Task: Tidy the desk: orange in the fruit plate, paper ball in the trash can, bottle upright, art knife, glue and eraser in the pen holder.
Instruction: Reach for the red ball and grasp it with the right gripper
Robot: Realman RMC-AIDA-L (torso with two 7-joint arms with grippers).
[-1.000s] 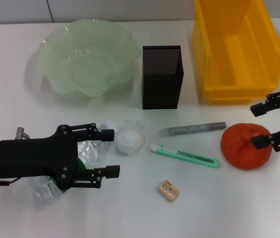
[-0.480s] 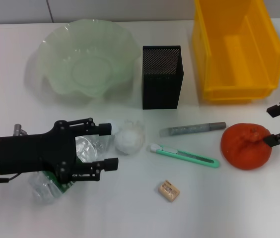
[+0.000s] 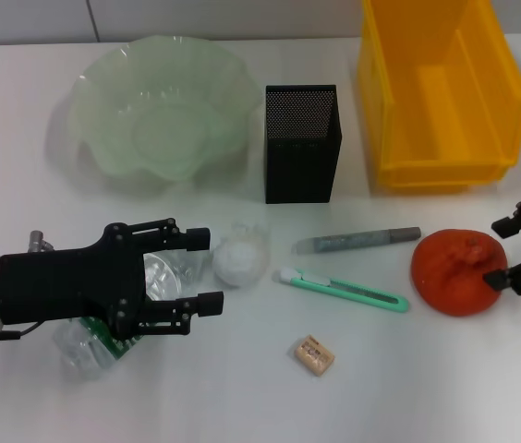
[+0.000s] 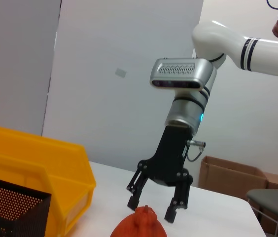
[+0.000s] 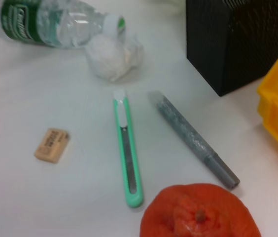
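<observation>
The clear bottle (image 3: pixel 163 276) lies on its side at the near left, its cap end beside the white paper ball (image 3: pixel 240 258). My left gripper (image 3: pixel 207 269) hovers open over the bottle, holding nothing. At the right, the orange (image 3: pixel 457 272) rests on the table, with my right gripper (image 3: pixel 498 251) open at its right side; the left wrist view shows that gripper (image 4: pixel 156 210) just above the orange (image 4: pixel 139 224). The grey glue stick (image 3: pixel 357 241), green art knife (image 3: pixel 344 289) and tan eraser (image 3: pixel 314 354) lie between the two grippers. In the right wrist view the knife (image 5: pixel 128 148), glue stick (image 5: pixel 193 138), eraser (image 5: pixel 52 144) and orange (image 5: pixel 200 212) all show.
A pale green fruit plate (image 3: pixel 99 97) stands at the back left. The black mesh pen holder (image 3: pixel 301 143) is at the back centre. The yellow bin (image 3: pixel 441 171) is at the back right, just beyond the orange.
My right gripper has moved down at the orange's right side, and is still mostly open. The left gripper has shifted slightly over the bottle.
</observation>
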